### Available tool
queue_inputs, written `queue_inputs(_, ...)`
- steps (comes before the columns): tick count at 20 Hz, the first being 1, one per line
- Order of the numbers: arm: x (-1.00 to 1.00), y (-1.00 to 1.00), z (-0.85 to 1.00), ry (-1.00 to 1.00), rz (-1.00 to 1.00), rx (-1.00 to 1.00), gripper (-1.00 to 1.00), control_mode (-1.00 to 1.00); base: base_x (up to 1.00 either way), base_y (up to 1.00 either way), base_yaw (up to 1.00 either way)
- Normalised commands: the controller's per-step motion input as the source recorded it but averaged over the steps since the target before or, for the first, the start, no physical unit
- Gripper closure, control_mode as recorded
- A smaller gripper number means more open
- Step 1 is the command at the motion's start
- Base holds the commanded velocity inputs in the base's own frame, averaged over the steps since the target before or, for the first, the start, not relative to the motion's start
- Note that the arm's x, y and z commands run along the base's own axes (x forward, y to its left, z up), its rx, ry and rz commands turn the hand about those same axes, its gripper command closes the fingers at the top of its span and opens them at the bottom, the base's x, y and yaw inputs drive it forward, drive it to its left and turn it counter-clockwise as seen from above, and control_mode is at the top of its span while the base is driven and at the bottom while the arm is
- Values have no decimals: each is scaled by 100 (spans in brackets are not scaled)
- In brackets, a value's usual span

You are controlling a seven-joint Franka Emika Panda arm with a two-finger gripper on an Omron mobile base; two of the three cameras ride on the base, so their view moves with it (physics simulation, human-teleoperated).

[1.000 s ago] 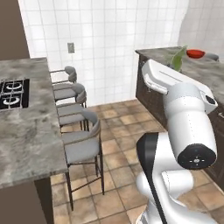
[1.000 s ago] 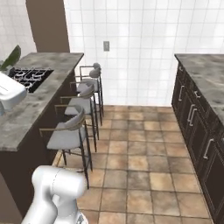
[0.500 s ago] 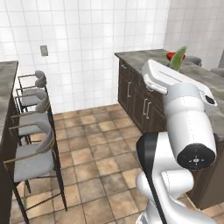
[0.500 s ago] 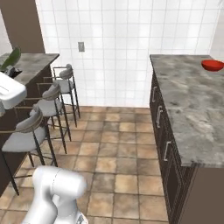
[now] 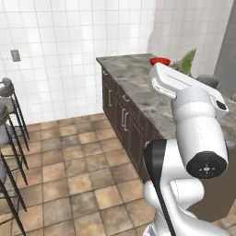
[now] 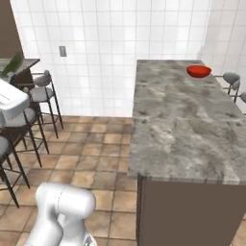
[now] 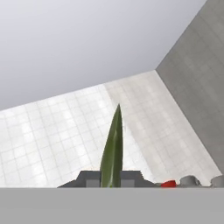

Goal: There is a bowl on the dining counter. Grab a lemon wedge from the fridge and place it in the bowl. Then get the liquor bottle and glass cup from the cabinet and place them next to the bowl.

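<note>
- one change stands out: the whole scene has swung since a second ago, so the base has turned; the stools [image 6: 43,91] now sit at the left and the dining tabletop [image 6: 182,125] fills the right of the right base view.
- the end effector [image 7: 112,178] is clenched on the lemon wedge [image 7: 113,151], a thin, glossy green sliver.
- the bowl [image 6: 198,71], smooth, red and shallow, waits at the upper right on veined marble; it looks empty, though it's small here.
- judging by this, delivery is next.
</note>
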Motion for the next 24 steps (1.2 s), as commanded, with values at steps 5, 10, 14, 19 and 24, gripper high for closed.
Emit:
queue_inputs(5, 0, 0, 0, 0, 0, 0, 100, 100, 11, -100, 3)
queue_inputs(10, 0, 0, 0, 0, 0, 0, 100, 100, 17, -100, 3)
queue_inputs(14, 0, 0, 0, 0, 0, 0, 100, 100, 20, -100, 4)
queue_inputs(19, 0, 0, 0, 0, 0, 0, 100, 100, 20, -100, 5)
queue_inputs(24, 0, 0, 0, 0, 0, 0, 100, 100, 21, -100, 6)
